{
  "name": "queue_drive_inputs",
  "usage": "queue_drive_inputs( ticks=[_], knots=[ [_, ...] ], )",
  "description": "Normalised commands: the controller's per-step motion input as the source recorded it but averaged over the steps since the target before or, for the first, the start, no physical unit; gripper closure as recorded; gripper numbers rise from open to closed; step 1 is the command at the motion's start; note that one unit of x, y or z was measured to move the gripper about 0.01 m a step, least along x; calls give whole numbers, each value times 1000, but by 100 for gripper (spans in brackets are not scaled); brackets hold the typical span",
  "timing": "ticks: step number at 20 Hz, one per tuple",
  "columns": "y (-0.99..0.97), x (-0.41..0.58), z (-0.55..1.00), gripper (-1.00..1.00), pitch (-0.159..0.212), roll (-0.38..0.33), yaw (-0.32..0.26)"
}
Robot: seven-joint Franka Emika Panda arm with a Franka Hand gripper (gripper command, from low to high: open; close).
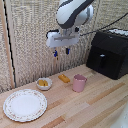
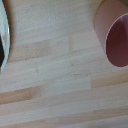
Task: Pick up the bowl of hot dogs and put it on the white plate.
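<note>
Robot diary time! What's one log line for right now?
gripper: open, high above table | bowl: on table, untouched | plate: bare | pink cup: upright

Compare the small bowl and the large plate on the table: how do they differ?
The bowl is much smaller than the plate. The bowl holds orange-yellow sausage pieces; the plate holds nothing. The bowl has raised sides; the plate lies flat with a speckled rim. Both are round, white and rest on the wooden table.

On the pale wooden worktop [image 1: 95, 102], the large flat white plate [image 1: 25, 105] is placed at the exterior view's left. Behind it the small white bowl [image 1: 44, 83] is set, then the loose orange piece [image 1: 64, 78] and the pink cup [image 1: 79, 83] rightwards. The black boxy appliance [image 1: 108, 52] is found far right.
</note>
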Motion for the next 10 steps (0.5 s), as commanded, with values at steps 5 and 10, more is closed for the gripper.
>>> queue_drive_inputs(
  ticks=[5, 10],
  knots=[
    [105, 723, -118, -100, 57, -4, 0],
    [150, 635, -153, -100, 53, -9, 0]
  ],
)
